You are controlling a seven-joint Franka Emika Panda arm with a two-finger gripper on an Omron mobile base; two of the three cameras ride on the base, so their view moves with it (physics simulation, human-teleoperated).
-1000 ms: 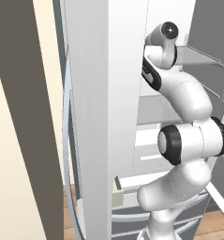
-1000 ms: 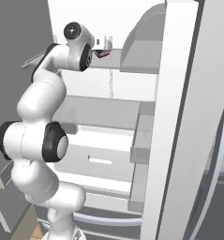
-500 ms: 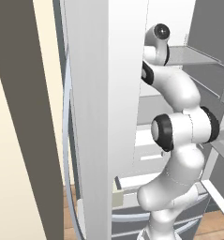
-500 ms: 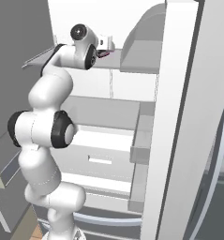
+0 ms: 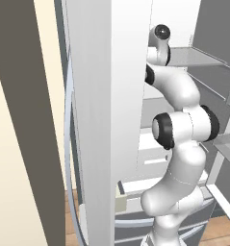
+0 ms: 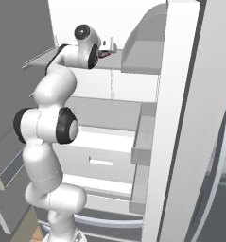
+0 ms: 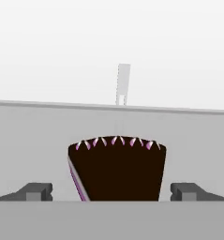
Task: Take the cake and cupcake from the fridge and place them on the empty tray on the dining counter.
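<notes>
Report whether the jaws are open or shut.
Open: in the hand view the gripper has its dark fingertips far apart, flanking a dark pink-trimmed cake on the fridge shelf, neither touching it.

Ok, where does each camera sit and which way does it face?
Left base view: behind the arm on its left, looking past the open fridge door at the shelves; arm rises at lower right.
Right base view: behind on the right, facing the fridge interior; the arm at left reaches the upper shelf.
Hand view: on the hand, looking along the open gripper at a dark pink-frilled item on a shelf.
Base views share arm and fridge.
</notes>
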